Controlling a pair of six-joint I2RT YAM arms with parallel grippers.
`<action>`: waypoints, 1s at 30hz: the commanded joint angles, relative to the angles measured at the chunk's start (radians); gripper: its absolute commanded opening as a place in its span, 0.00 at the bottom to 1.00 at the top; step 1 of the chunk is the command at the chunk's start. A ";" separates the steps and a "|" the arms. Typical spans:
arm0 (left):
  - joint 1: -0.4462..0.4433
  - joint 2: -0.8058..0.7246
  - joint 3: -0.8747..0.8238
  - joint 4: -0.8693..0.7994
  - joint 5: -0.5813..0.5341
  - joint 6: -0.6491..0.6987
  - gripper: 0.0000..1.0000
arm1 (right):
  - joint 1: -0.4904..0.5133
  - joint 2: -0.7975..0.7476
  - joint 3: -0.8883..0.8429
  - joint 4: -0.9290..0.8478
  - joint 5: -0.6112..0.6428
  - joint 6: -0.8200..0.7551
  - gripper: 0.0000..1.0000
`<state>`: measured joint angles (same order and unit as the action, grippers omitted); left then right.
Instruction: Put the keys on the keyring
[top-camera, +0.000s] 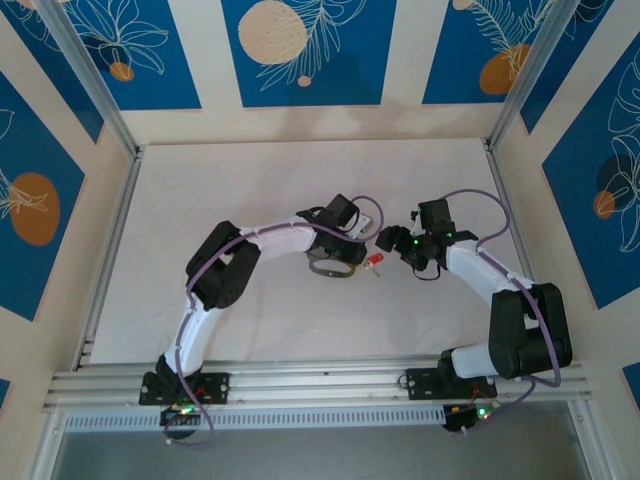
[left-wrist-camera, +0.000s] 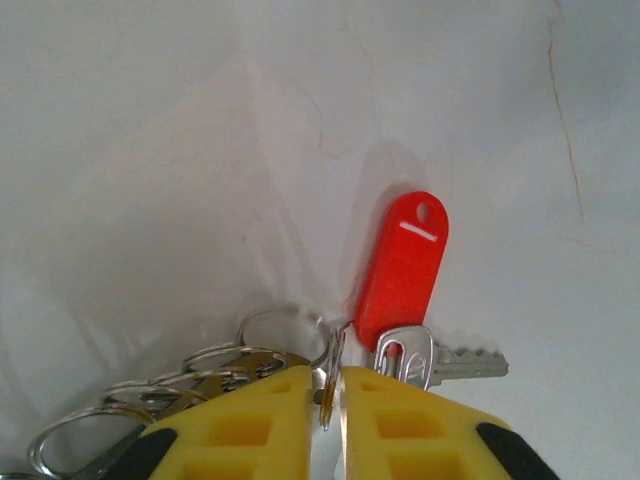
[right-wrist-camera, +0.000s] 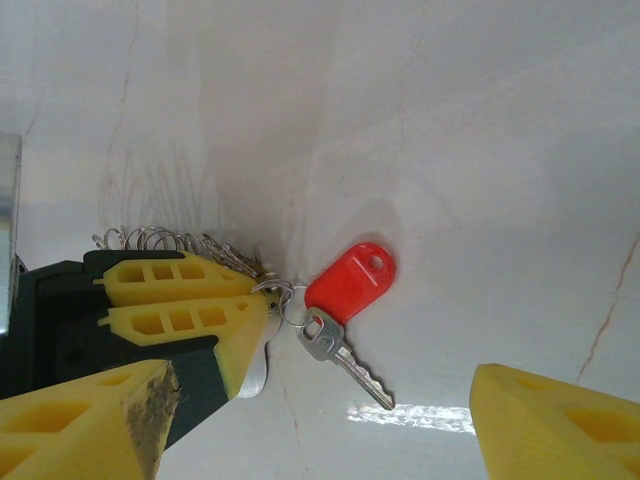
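Left wrist view: we see the left gripper (left-wrist-camera: 335, 385) with its yellow fingers (left-wrist-camera: 420, 420) pressed together, clamped on a thin metal ring at the end of the keyring (left-wrist-camera: 205, 372). The keyring's row of small silver rings trails off to the left of the fingers. The keys (left-wrist-camera: 403, 270) lie just past the fingertips. The red tag lies flat on the table (left-wrist-camera: 150, 150) pointing away, with the silver key beside the right finger, teeth pointing right.

In the right wrist view we see the right gripper (right-wrist-camera: 315, 420) with its jaws wide apart, holding nothing and touching nothing. The keys (right-wrist-camera: 350, 283) lie between and ahead of its fingers. The left gripper (right-wrist-camera: 262, 320) comes in from the left, and the keys' small ring sits right at its tips.

From the top external view, both grippers meet mid-table. The left gripper (top-camera: 358, 248) is over the grey loop of the keyring (top-camera: 328, 270), and the right gripper (top-camera: 395, 243) is close by. The keys (top-camera: 377, 262) are between them, just beside the loop.
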<state>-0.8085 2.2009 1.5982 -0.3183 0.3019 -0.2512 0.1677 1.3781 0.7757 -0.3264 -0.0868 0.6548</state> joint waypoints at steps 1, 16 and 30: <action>-0.017 0.007 0.012 0.004 0.003 0.015 0.20 | -0.005 -0.021 -0.002 -0.017 -0.015 0.002 0.78; -0.028 0.021 0.034 -0.010 -0.022 0.017 0.00 | -0.006 -0.029 0.000 -0.023 -0.014 0.001 0.78; -0.011 -0.297 0.004 -0.042 -0.030 0.139 0.00 | -0.017 -0.102 0.070 -0.028 -0.062 0.022 0.78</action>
<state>-0.8230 2.0106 1.6043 -0.3569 0.2756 -0.1707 0.1596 1.3228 0.7998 -0.3428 -0.1062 0.6598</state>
